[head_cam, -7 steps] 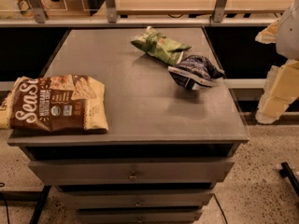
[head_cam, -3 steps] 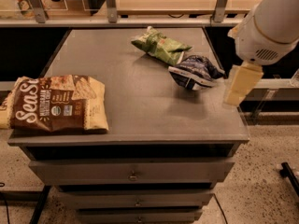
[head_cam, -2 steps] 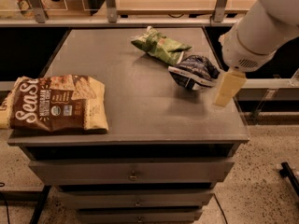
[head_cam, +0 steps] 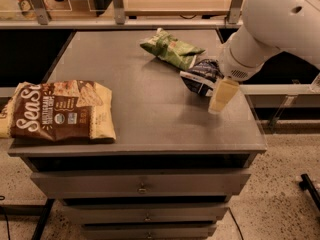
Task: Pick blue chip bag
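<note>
The blue chip bag (head_cam: 201,77) is a small dark navy glossy bag with a white band, lying on the right side of the grey cabinet top (head_cam: 150,109). The small green bag (head_cam: 171,48) lies just behind it, touching it. My white arm reaches in from the upper right. My gripper (head_cam: 222,95) hangs over the bag's right end, with one cream finger pointing down just right of the bag. The arm hides the bag's right part.
A large brown-and-cream SeaSalt chip bag (head_cam: 60,110) lies at the front left of the cabinet top. Drawers (head_cam: 142,184) are below the front edge. A shelf rail with metal posts (head_cam: 117,6) runs behind.
My arm has come in from the right edge and moved left and down over the table, so the gripper now hangs at the blue bag's right end. The bags have not moved.
</note>
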`<state>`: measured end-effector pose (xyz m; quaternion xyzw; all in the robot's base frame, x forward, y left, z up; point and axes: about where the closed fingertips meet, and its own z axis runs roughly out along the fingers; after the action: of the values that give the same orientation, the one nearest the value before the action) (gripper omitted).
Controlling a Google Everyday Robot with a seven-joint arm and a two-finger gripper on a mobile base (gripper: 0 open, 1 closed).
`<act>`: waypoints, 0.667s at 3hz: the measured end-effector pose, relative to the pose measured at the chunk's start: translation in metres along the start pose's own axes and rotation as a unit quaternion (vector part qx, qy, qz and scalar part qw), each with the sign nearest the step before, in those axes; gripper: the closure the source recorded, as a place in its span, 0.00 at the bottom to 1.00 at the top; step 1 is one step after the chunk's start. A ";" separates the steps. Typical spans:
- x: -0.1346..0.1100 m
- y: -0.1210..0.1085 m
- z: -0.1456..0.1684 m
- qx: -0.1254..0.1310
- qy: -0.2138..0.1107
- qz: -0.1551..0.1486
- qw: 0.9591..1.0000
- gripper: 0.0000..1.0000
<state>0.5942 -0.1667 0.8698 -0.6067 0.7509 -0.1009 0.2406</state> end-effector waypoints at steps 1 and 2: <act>-0.013 -0.003 0.018 0.000 -0.021 0.010 1.000 0.18; -0.024 -0.001 0.020 0.001 -0.031 0.002 1.000 0.41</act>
<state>0.6083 -0.1410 0.8592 -0.6080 0.7441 -0.0818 0.2645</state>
